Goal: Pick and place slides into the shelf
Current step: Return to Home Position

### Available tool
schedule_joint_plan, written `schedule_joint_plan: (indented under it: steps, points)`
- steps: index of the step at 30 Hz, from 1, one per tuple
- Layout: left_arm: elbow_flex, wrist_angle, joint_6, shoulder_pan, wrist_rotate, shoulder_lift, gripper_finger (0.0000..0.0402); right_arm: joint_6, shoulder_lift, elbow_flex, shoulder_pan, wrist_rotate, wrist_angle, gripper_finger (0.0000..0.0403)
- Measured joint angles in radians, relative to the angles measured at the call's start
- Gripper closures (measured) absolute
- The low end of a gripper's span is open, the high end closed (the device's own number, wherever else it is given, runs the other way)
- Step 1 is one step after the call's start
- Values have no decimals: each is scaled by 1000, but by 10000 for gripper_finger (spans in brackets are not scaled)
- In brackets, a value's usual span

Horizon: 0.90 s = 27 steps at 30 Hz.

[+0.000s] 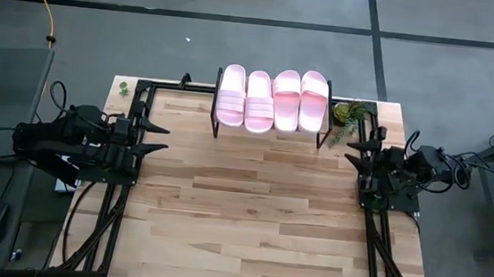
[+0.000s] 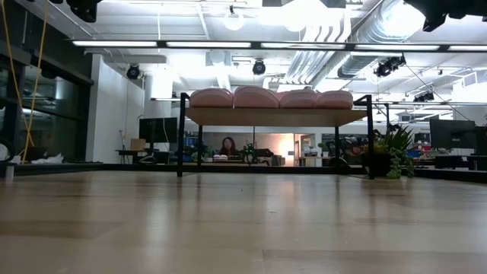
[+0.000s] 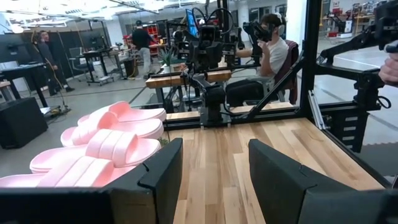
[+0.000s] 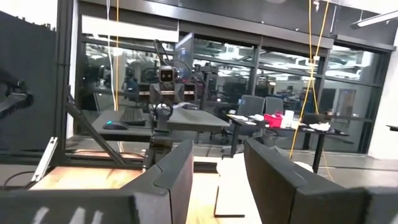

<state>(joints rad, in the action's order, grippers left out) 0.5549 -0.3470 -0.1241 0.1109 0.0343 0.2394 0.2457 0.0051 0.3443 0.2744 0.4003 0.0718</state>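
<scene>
Light wooden table point(image 1: 249, 219), low shelf point(image 2: 274, 116) with plank top and thin black legs standing at its far edge, four pale pink slides point(image 1: 260, 101) lying side by side on the plank, small green plant point(image 1: 349, 114) on the table just beside the shelf's right end

Four pale pink slides point(image 1: 273, 100) with ribbed straps are lying side by side, touching, atop the low wooden shelf point(image 1: 324, 135) that is standing on black legs at the worktop's far edge.

Slides point(image 1: 273, 99) smooth pink foam; shelf point(image 2: 275, 117) wood plank, black metal legs.
</scene>
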Motion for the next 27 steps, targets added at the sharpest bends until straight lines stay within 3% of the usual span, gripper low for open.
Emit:
schedule_joint_plan:
  steps: [14, 20, 27]
  points:
    - [0, 0, 1, 0, 0, 0, 236, -25, 7, -29, -1, -12, -25, 269]
    - [0, 0, 1, 0, 0, 0, 236, -32, 5, -80, -70, 88, -43, 269]
    - [0, -10, 0, 0, 0, 0, 236, -63, 5, -77, -210, -146, -53, 269]
